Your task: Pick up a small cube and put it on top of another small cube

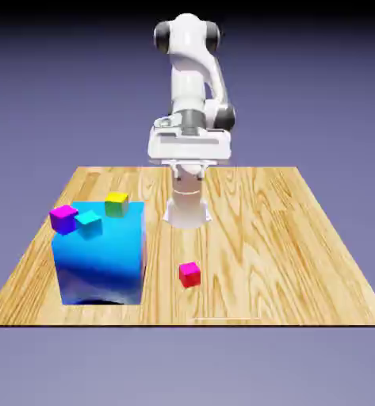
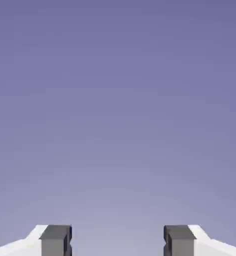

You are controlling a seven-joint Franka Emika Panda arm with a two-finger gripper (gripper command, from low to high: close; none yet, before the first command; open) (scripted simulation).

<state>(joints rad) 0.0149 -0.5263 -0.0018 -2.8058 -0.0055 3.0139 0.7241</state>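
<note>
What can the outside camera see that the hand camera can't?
Only the exterior view shows the wooden table, the big blue block, the small red cube lying alone on the wood, three little cubes on the block, purple, teal and yellow-green, and the white arm. Only the hand view shows the gripper close up, its two grey fingertips wide apart with nothing between them. Both share the plain blue-violet backdrop.

Bare table [image 1: 285, 238] around red cube [image 1: 189, 273]; blue block [image 1: 101, 254] near its side.
</note>
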